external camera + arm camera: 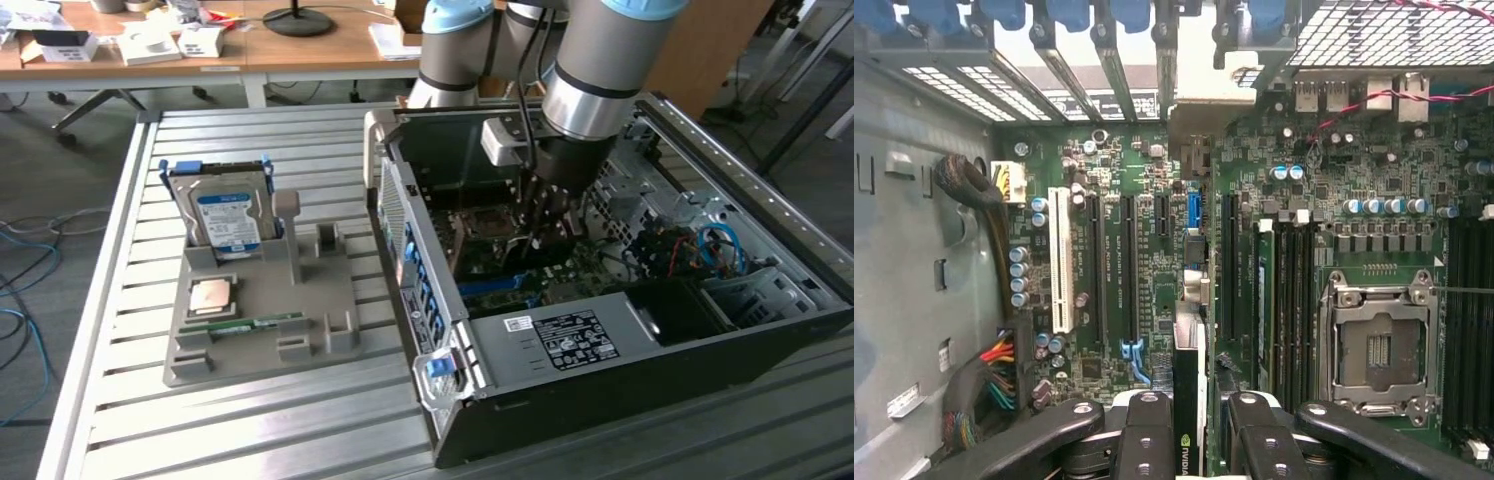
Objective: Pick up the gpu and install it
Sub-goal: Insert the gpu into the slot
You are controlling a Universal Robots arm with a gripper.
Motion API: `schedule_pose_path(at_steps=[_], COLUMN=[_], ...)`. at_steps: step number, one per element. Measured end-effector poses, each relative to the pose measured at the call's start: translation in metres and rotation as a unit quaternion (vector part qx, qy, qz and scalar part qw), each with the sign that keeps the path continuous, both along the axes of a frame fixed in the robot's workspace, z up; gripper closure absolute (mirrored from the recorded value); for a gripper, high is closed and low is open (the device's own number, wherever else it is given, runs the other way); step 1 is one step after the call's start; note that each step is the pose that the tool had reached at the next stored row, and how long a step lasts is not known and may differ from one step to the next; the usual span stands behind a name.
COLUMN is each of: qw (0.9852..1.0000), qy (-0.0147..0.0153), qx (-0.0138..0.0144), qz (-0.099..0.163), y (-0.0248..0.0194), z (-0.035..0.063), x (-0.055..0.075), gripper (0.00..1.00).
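Metal slats make the table (267, 430); on it, inside the open computer case (534, 345), the claw (1199, 410) pinches the gpu (1184, 445) edge-up over the green board (1154, 290), seen from the wrist. From outside, a grey tray (327, 300) beside the case holds a hard drive (227, 215), a square chip (214, 295) and a memory stick (247, 323).

Thin dark gpu (1185, 425), edge-on between the fingers (1149, 440)
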State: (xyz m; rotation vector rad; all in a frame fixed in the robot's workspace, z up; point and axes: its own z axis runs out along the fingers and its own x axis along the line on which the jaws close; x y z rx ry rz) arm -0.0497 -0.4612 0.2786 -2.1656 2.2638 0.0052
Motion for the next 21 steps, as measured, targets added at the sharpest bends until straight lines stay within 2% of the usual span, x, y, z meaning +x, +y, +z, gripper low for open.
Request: schedule_pose_path(at_steps=[21], qw=[1.0000], qy=[-0.0002], qx=[0.0000], qz=[0.000], y=[-0.0004], z=[-0.0024], x=[-0.012], gripper=[0.74])
